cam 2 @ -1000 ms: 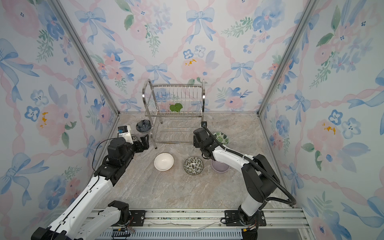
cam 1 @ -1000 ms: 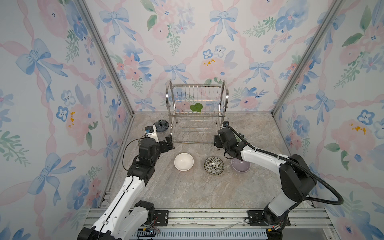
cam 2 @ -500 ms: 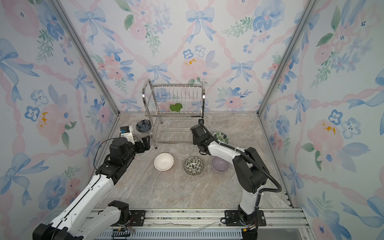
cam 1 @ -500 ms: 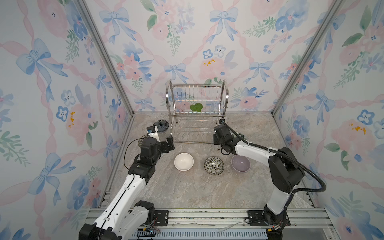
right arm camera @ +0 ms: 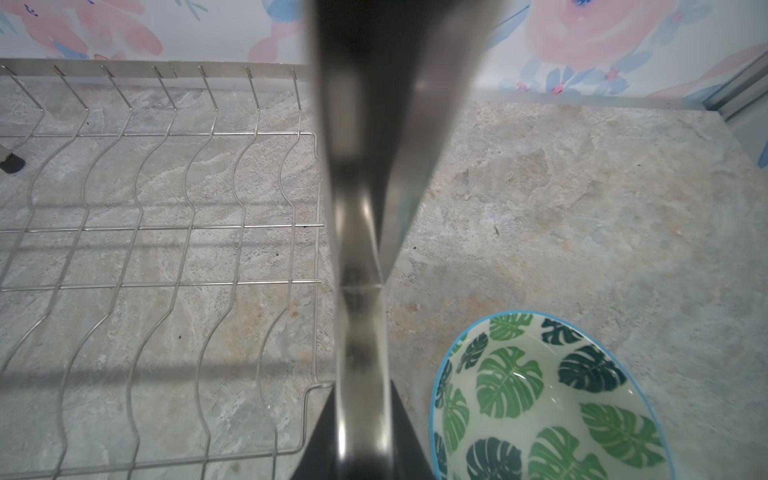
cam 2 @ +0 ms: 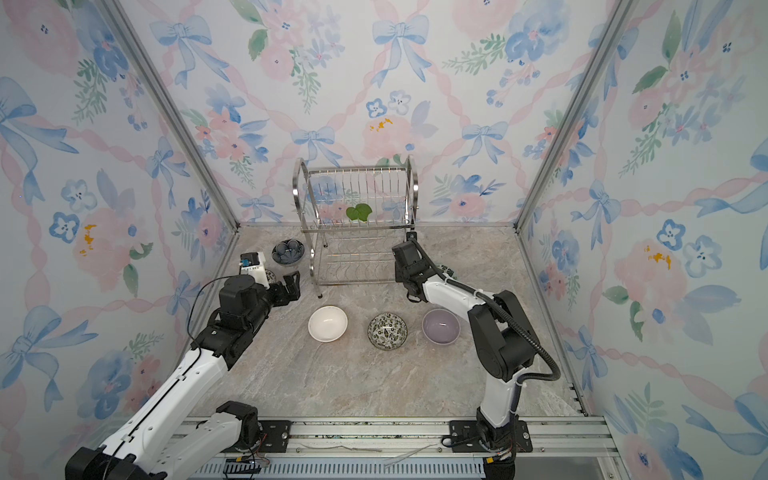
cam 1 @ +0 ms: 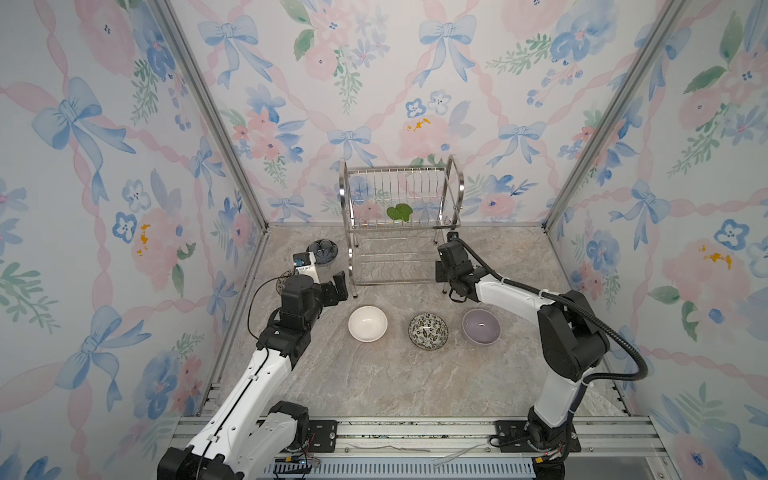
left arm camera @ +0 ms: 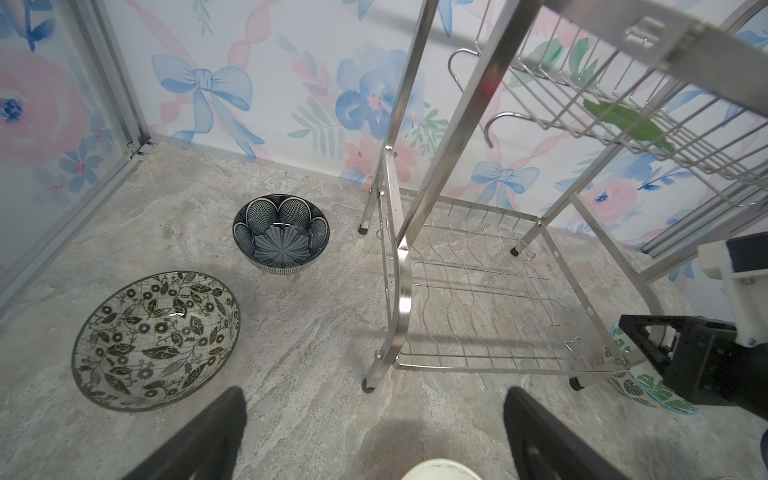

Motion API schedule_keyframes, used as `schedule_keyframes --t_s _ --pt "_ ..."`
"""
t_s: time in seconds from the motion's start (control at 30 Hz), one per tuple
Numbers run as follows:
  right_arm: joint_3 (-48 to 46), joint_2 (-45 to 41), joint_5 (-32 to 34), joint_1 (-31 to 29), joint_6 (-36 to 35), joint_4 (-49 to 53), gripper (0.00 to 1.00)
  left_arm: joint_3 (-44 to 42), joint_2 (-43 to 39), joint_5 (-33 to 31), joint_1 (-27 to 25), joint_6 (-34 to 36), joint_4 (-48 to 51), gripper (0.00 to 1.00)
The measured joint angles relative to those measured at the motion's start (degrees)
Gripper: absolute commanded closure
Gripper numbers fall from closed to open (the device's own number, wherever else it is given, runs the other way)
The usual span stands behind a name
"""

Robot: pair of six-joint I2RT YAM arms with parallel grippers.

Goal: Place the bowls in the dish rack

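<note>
Nearest me the white bowl [cam 1: 368, 324], floral bowl [cam 1: 428, 331] and lavender bowl [cam 1: 481, 326] sit in a row on the bench [cam 1: 374, 386], beyond them my left pincer [left arm camera: 374, 399] hangs wide apart, and my right pincer [right arm camera: 363, 415] is clamped on the right side frame of the dish rack [cam 1: 399, 226], the green-leaf bowl [right arm camera: 548, 399] just outside it.

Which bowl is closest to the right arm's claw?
The green-leaf bowl, blue-rimmed, right beside the dish rack side frame. The white bowl, floral bowl and lavender bowl lie in a row farther forward.
</note>
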State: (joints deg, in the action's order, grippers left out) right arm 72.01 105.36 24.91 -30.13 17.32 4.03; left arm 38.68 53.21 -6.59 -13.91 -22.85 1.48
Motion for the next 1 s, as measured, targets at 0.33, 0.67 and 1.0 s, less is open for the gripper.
schedule_keyframes --t_s 0.33,0.67,1.0 --pt "-0.09 -0.96 -1.16 0.33 -1.29 1.05 0.36 0.0 0.13 -1.16 0.0 0.0 -0.02 0.02" --pt "-5.16 -14.53 1.66 -4.33 -1.79 2.21 0.13 0.0 0.72 -7.5 0.04 -0.33 0.44 0.02" --pt "-18.78 -24.48 7.52 -10.95 -4.81 -3.85 0.03 0.68 2.23 -13.18 6.03 -4.76 3.56 0.02"
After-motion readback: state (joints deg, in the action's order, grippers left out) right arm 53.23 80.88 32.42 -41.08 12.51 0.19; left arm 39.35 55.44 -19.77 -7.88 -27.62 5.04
